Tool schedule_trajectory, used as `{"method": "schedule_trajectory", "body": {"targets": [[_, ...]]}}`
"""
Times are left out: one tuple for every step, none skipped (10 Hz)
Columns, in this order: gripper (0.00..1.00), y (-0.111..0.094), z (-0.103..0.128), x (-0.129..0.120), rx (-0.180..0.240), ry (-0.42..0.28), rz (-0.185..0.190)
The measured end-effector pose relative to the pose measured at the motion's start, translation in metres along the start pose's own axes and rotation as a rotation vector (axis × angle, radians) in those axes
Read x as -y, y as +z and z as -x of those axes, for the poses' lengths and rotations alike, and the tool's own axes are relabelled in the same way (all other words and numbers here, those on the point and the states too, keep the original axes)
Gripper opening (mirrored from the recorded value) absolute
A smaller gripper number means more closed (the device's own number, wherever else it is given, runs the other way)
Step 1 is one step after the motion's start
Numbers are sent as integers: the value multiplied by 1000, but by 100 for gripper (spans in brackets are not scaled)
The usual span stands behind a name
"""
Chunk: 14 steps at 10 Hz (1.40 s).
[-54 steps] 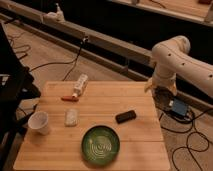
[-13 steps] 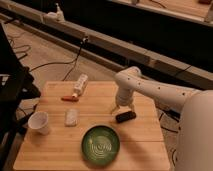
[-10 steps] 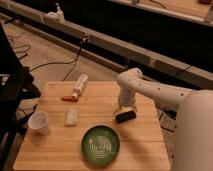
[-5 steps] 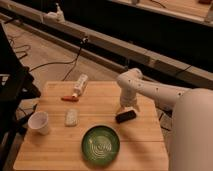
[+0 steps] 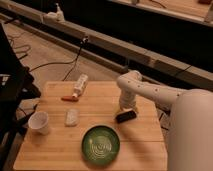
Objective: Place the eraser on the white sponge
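The eraser [image 5: 125,116] is a small black block lying on the wooden table [image 5: 50,150], right of centre. My gripper [image 5: 125,107] hangs at the end of the white arm directly over the eraser, at its upper edge. The white sponge [image 5: 72,117] is a pale pad lying to the left, between the cup and the green plate, well apart from the gripper.
A green plate [image 5: 101,144] sits at the front centre. A white paper cup [image 5: 39,122] stands at the left. A white tube-like bottle [image 5: 80,85] and a thin red stick [image 5: 69,98] lie at the back left. Cables run on the floor behind.
The arm swung in from the right and came down over the eraser. In the last second it has barely moved. The eraser lies where it was.
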Motion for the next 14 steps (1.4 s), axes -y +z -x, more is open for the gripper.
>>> {"method": "schedule_trajectory", "body": {"targets": [[80, 2, -1, 0, -6, 7, 4], [80, 3, -2, 1, -9, 15, 6], [80, 4, -3, 3, -11, 21, 8], [80, 5, -4, 4, -16, 30, 14], [76, 7, -6, 5, -21, 34, 18], [70, 8, -7, 5, -26, 35, 21], [57, 11, -9, 4, -35, 29, 24], [47, 13, -11, 4, -42, 26, 26], [37, 14, -11, 3, -47, 24, 27], [28, 13, -11, 3, -48, 24, 28], [18, 10, -9, 4, -42, 23, 30], [6, 2, -6, 3, -29, 23, 37], [1, -8, 1, -1, -6, 20, 46], [0, -17, 6, -4, 13, 15, 54]]}}
